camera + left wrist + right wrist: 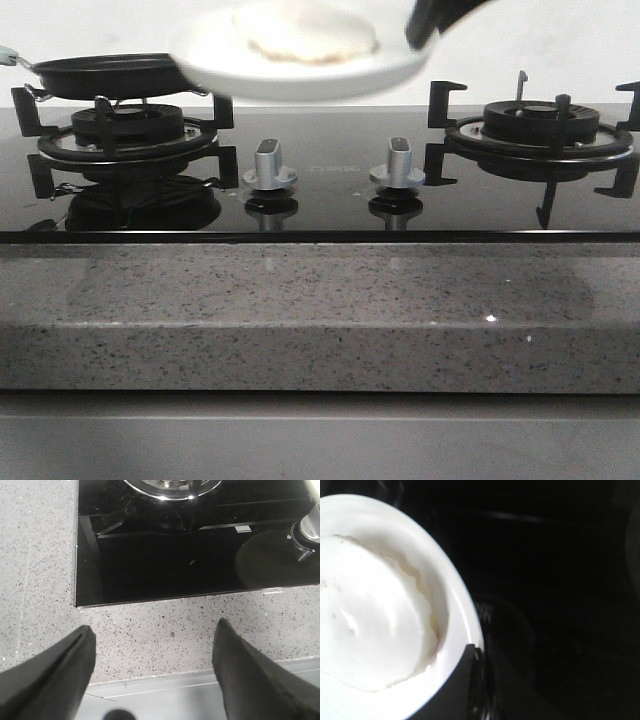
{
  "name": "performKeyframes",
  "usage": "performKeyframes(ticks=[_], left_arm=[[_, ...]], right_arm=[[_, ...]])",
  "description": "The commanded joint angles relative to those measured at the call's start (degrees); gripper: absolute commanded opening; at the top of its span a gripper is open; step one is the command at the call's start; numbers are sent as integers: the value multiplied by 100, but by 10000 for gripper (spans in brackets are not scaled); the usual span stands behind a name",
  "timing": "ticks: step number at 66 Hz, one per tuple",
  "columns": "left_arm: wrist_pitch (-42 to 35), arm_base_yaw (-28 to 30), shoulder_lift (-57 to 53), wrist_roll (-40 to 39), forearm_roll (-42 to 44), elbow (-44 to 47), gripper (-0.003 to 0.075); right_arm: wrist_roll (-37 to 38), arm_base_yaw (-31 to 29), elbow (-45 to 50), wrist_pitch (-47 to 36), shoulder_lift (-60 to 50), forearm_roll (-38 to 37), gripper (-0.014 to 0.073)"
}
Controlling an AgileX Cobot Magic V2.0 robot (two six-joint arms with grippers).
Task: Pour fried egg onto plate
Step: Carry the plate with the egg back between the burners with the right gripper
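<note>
The white plate (300, 85) hangs in the air above the hob, between the two burners, roughly level. On it lies the fried egg (310, 35), a pale disc with an irregular edge. My right gripper (430, 25) is shut on the plate's right rim. The right wrist view shows the plate (462, 615) and the egg (370, 625) close up, with one dark finger (465, 680) over the rim. The black frying pan (110, 75) sits on the left burner, just left of the plate. My left gripper (154, 627) stands open and holds nothing, above the granite counter (150, 640) near the hob's front left corner.
Two silver knobs (270, 165) (397, 163) stand on the black glass hob (320, 205). The right burner (540, 125) has raised black pan supports. A speckled granite counter (300, 310) runs along the front. One knob (310, 525) also shows in the left wrist view.
</note>
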Motion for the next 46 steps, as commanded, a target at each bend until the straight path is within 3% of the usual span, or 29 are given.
performKeyframes(ticks=[1, 25, 46], left_arm=[[-330, -40, -8, -62, -62, -144, 493], [-330, -40, -8, -62, -62, -144, 493], [-330, -40, -8, -62, -62, -144, 493]], right_arm=[[-58, -78, -676, -184, -5, 179, -66], [-53, -445, -2634, 1116, 1472, 172, -66], [-47, -630, -3109, 1462, 2159, 192, -66]])
